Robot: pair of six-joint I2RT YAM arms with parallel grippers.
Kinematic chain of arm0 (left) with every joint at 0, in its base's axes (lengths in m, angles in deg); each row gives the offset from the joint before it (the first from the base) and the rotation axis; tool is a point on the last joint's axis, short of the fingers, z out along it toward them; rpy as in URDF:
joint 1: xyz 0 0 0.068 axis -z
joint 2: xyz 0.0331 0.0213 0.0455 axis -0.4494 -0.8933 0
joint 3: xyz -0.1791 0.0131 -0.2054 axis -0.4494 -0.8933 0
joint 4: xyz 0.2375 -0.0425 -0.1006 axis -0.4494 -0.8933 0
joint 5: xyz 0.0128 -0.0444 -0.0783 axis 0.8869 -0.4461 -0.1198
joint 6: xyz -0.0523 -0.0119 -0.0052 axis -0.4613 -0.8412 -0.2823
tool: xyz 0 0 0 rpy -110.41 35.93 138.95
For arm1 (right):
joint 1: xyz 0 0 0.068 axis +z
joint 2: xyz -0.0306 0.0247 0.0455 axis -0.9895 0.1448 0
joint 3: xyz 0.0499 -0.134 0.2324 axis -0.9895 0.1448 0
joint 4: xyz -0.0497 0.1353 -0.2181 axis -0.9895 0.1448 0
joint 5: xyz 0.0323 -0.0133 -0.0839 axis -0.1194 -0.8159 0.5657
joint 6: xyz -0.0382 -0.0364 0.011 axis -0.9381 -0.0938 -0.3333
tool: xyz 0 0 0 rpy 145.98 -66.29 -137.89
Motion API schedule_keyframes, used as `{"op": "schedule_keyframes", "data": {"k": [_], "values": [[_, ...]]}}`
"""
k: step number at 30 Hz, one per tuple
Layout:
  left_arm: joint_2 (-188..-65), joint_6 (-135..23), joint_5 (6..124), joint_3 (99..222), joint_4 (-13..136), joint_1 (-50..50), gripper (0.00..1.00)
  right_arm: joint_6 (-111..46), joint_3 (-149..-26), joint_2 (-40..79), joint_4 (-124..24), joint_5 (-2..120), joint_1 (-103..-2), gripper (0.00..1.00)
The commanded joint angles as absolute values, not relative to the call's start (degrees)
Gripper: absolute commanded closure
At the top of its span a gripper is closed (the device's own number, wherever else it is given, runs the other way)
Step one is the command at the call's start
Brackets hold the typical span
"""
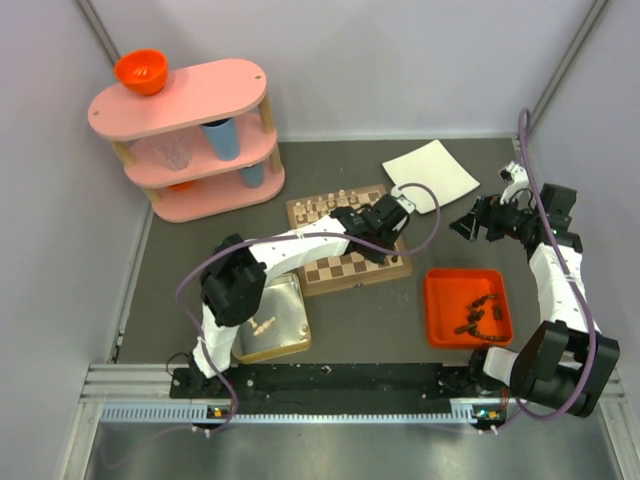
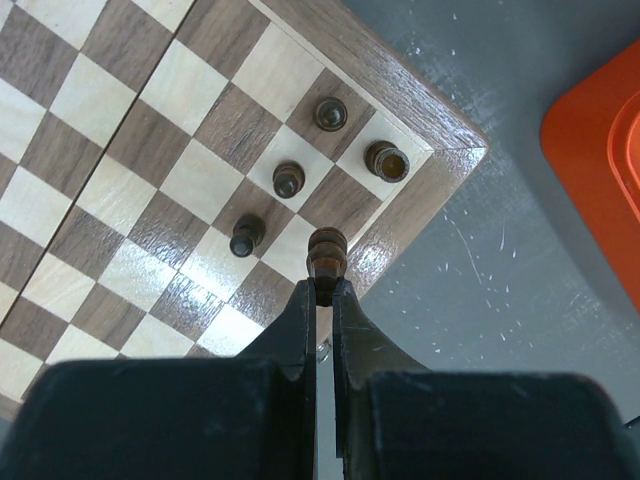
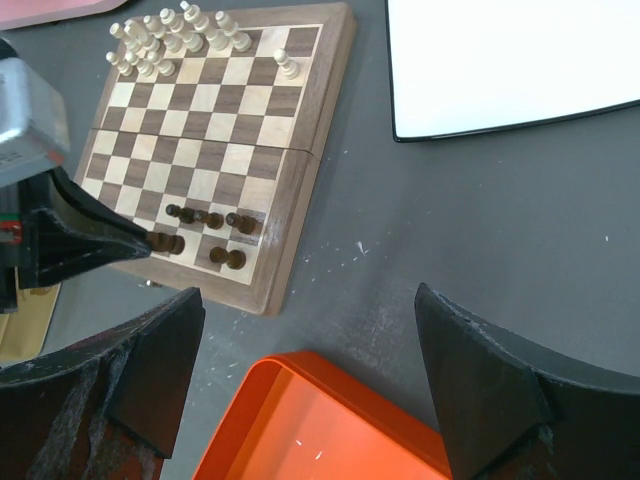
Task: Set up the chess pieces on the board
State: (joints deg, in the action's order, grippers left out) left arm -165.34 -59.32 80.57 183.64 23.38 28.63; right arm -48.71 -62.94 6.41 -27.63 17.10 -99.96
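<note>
The left gripper (image 2: 325,287) is pressed together on a dark chess piece (image 2: 327,250), head-up as far as I can tell, over the edge row at the board's (image 2: 400,95) near right corner. Three dark pieces (image 2: 289,179) stand just inboard of it, and a fourth in the corner square. The coming move looks like a short straight drop onto the square below, long axis kept vertical. Off the board's right side, near the orange tray (image 1: 437,300), the right gripper (image 3: 307,310) hangs spread and empty, farther from that corner.
</note>
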Motion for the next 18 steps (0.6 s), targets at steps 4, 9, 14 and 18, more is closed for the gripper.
{"op": "schedule_keyframes", "data": {"k": [4, 9, 14, 18], "values": [[-169.1, -58.2, 79.8, 190.1, 20.7, 28.6, 1.00, -49.4, -64.9, 6.3, -28.3, 16.9, -100.8, 0.15], [-170.4, -58.0, 79.5, 191.9, 20.2, 28.6, 0.99, -49.4, -64.9, 6.4, -28.3, 16.9, -100.7, 0.14], [-172.3, -57.7, 78.8, 193.6, 18.8, 28.6, 0.99, -49.4, -64.9, 6.4, -28.4, 16.9, -100.7, 0.15], [-172.6, -57.6, 78.6, 193.9, 18.7, 28.6, 0.98, -49.4, -65.0, 6.3, -28.4, 16.9, -100.8, 0.14]]}}
